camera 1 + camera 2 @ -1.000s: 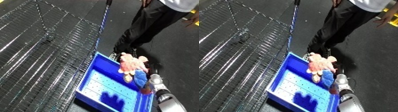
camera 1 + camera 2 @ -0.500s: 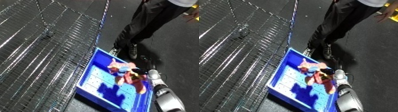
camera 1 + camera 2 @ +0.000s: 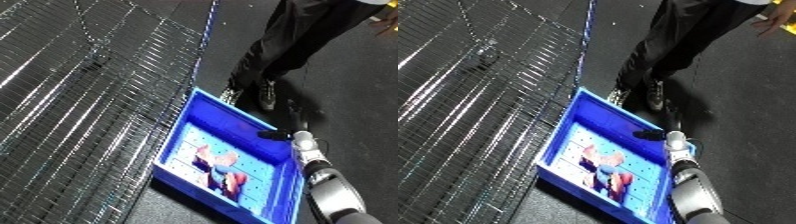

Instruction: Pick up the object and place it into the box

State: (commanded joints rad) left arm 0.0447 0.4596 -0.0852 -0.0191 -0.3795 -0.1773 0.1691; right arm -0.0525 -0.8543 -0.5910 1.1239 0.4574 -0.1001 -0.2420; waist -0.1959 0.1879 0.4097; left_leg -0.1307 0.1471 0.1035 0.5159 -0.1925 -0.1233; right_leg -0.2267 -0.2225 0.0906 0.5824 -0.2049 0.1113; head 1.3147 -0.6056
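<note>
1 hand shows: the right hand point(image 3: 275, 134), black, at the end of a white and silver forearm point(image 3: 322, 176), sits over the far right rim of the blue bin point(image 3: 277, 199). It holds nothing; whether its fingers are straight or curled cannot be told. Down inside the bin lies the pink and blue plush toy point(image 3: 219, 169), apart from the hand. Around the bin is dark floor point(image 3: 744, 100), with a wire mesh panel point(image 3: 80, 100) to the left. No writing can be read.
</note>
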